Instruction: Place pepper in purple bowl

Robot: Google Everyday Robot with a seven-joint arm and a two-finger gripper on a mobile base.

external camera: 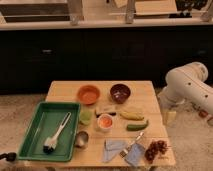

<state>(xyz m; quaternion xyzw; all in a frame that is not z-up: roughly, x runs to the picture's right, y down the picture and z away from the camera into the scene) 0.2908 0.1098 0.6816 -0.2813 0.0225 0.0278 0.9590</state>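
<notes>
Round dark purple bowl [120,93] sits upper centre of the wooden bench [145,90], beside a round orange bowl [88,94]. Green rectangular tray [35,125], lower left, holds a white-handled brush [56,137]. Small dark green pepper [137,125] lies on the bench right of centre, apart from the purple bowl, just below a yellow corn-like piece [131,115]. White robot arm [187,85] is bent at the right edge, off the bench. I cannot tell the claw's state.
</notes>
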